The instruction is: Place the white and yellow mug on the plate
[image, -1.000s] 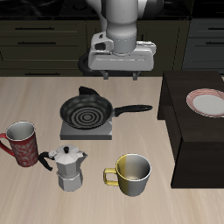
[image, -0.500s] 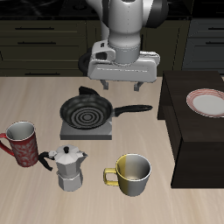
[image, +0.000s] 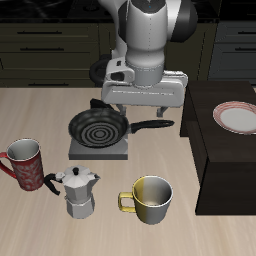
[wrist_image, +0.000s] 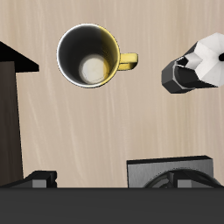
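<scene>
The white and yellow mug (image: 150,198) stands upright on the table near its front edge, handle toward the moka pot. In the wrist view the mug (wrist_image: 87,56) shows its pale inside and yellow handle. The plate (image: 240,117), white with a red-pink rim, lies on a dark raised block (image: 225,160) at the table's side. My gripper (image: 140,108) hangs open and empty above the frying pan's handle, farther back than the mug and well above it. Its fingertips (wrist_image: 37,179) show at the wrist view's edge.
A black frying pan (image: 98,127) sits on a grey stove plate (image: 100,148) mid-table. A silver moka pot (image: 77,190) stands beside the mug, also in the wrist view (wrist_image: 197,63). A red patterned mug (image: 25,163) stands beyond the pot. Dark cabinets line the back.
The gripper has come down and forward, toward the table's front edge and over the pan's handle. The mug, plate and other things have not moved.
</scene>
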Motion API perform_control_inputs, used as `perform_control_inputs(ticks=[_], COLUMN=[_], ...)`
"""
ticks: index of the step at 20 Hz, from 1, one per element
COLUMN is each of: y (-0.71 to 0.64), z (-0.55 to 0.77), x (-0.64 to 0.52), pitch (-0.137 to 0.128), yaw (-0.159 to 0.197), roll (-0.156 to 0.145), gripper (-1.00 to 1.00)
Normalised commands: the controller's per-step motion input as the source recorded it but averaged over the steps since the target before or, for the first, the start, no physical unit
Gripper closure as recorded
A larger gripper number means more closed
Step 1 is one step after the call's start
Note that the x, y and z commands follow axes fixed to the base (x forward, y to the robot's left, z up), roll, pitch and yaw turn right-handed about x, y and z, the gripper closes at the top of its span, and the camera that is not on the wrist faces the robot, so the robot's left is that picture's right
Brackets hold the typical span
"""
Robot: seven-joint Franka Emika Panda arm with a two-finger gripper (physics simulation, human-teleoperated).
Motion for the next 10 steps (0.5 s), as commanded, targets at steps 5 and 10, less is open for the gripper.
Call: perform_control_inputs(ticks=[5,10], y=[-0.01,0.02], z=[-0.01,-0.04], x=[0.32,0.26], pitch=[-0.005,0.002], yaw=[-0.008,-0.03], roll=[-0.015,-0.015], gripper=[-1.0,-1.0])
